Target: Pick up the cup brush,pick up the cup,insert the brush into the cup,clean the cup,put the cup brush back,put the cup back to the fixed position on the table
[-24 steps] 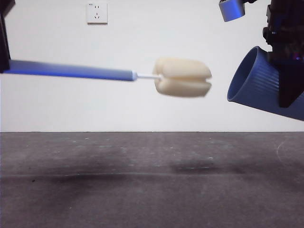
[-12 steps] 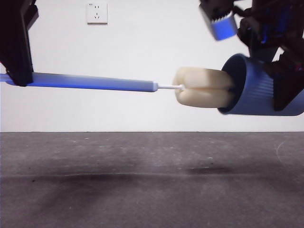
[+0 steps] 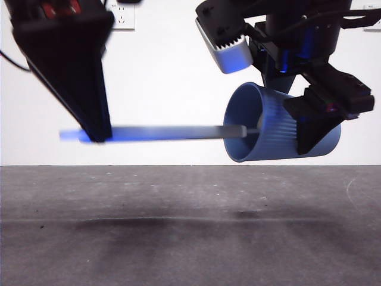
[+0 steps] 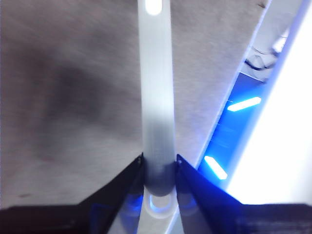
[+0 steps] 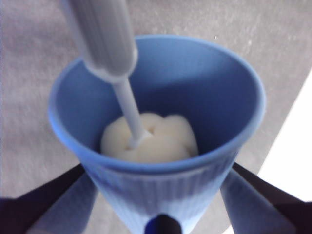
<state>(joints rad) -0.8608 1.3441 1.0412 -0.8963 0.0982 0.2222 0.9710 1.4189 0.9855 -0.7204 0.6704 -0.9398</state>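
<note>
Both items are held clear of the table (image 3: 178, 238); neither touches it.

Left gripper (image 4: 160, 168): jaws closed narrow on the grey handle of the brush (image 3: 172, 132), gripping near its tail end. In the front view this arm hangs at about 10 o'clock, and the handle runs level toward 3 o'clock.

Right gripper (image 5: 161, 214): jaws set either side of the ribbed wall of the cup (image 3: 280, 128), holding it near the base. The cup lies on its side in the air, mouth facing 9 o'clock, base toward 3 o'clock.

Governing relation: the brush's long axis and the cup's axis are close to in line. The handle enters through the rim. The right wrist view shows the sponge head (image 5: 148, 136) seated deep against the cup bottom, the thin neck slightly off centre toward one wall.

Assessment: insertion appears complete and the cleaning step is in hand. The next move likely calls for stroking or twisting along that shared axis; any sideways drift would press the handle on the rim. The left gripper drives the brush and the right steadies the cup.
</note>
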